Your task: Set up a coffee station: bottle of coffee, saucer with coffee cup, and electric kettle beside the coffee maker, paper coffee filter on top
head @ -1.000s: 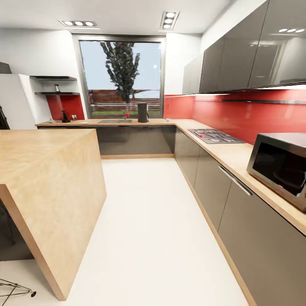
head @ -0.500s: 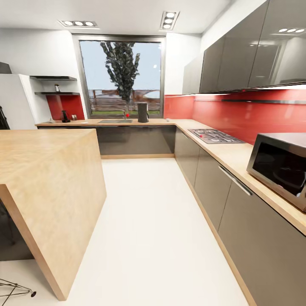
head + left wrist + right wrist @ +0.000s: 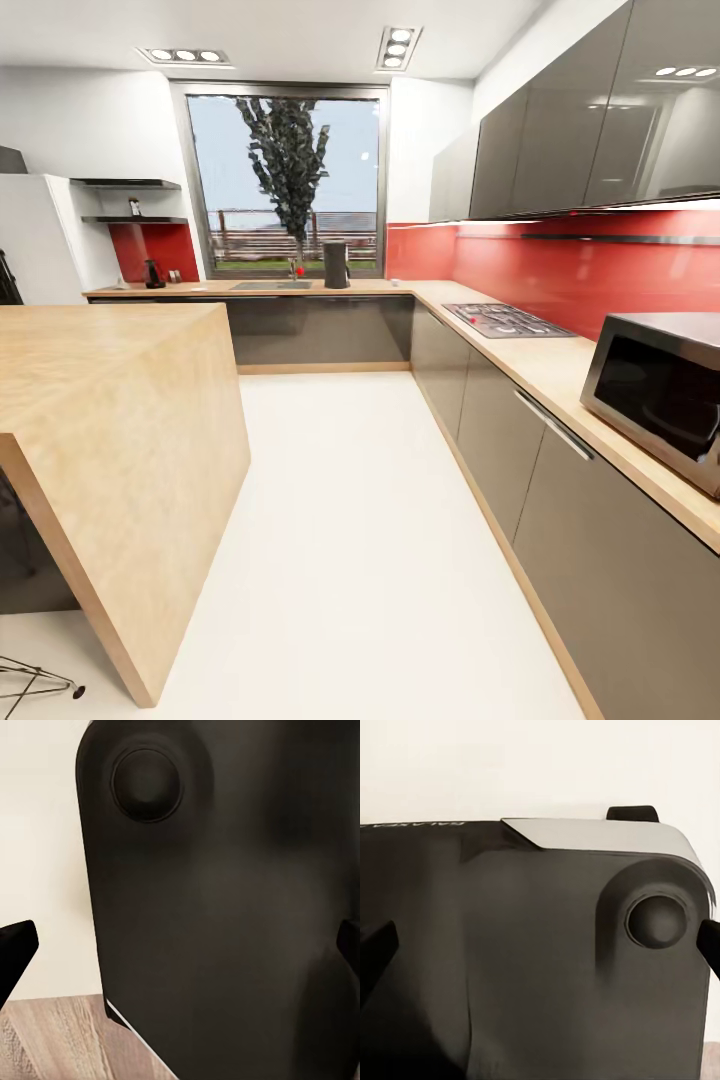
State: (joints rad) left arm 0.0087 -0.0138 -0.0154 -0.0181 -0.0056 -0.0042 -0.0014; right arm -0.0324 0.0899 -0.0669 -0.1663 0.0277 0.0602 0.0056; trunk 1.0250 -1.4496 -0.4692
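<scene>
Far across the kitchen, the tall dark grey coffee maker [image 3: 337, 265] stands on the countertop [image 3: 360, 288] under the window, right of the sink. At the counter's far left sits the squat dark electric kettle [image 3: 153, 273], with small items beside it that are too small to name. Above the kettle, the bottle of coffee [image 3: 134, 207] stands on the thin kitchen shelf [image 3: 135, 220]. My left gripper [image 3: 180, 949] is open, its dark fingertips [image 3: 15, 952] wide apart in front of my own dark body. My right gripper [image 3: 540, 945] is open too.
A wood-topped island [image 3: 110, 400] juts out at the near left. The right-hand counter carries a hob [image 3: 505, 320] and a microwave [image 3: 660, 390] over grey cabinets. White floor [image 3: 350, 520] runs between them toward the window. A thicker dark board [image 3: 127, 184] hangs above the shelf.
</scene>
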